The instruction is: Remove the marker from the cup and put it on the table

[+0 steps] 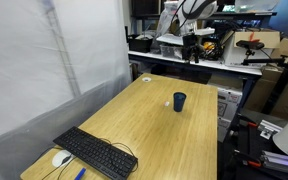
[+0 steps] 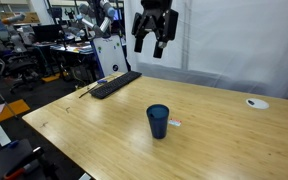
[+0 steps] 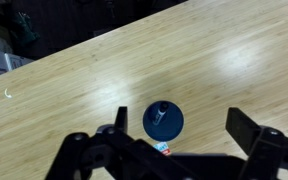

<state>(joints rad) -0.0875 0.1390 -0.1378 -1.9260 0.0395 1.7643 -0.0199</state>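
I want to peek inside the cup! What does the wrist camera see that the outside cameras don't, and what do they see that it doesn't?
Only the wrist view looks down into the cup, where a thin stick, probably the marker, stands. Only the exterior views show the keyboard and the cluttered workbench behind. Both share the cup on the table, a small pale thing lying beside it, and the open gripper above the cup.
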